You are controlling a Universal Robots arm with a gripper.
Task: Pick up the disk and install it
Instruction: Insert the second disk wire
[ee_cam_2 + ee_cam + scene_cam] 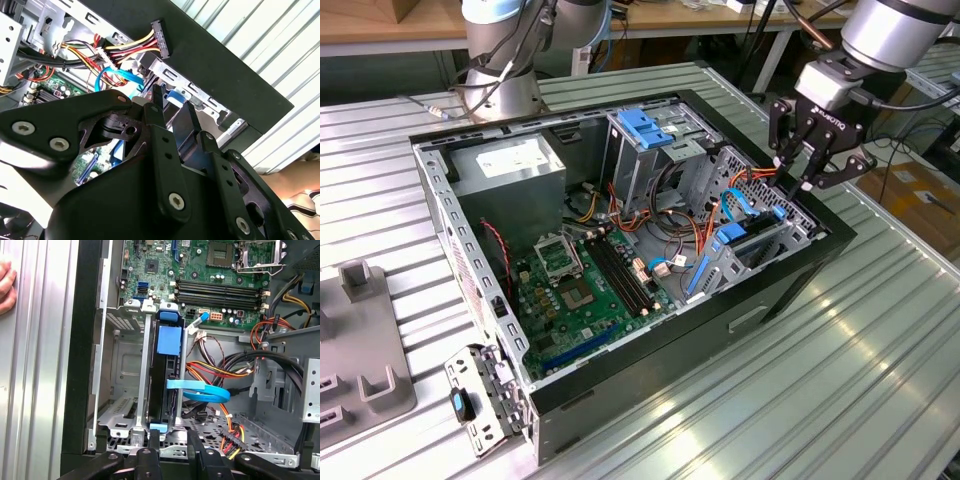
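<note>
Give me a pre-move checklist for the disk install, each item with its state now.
1. Disk stands on edge inside the metal drive bay: ok.
2. Gripper lined up over the disk's near end: ok.
3. Disk fully seated in the bay: cannot tell.
4. Cables clear of the disk: not ok, the blue flat cable crosses its side.
5. Orange and yellow power wires away from the disk: ok, they lie beside the bay.
6. People clear: not ok, a hand rests on the table beside the case.
</note>
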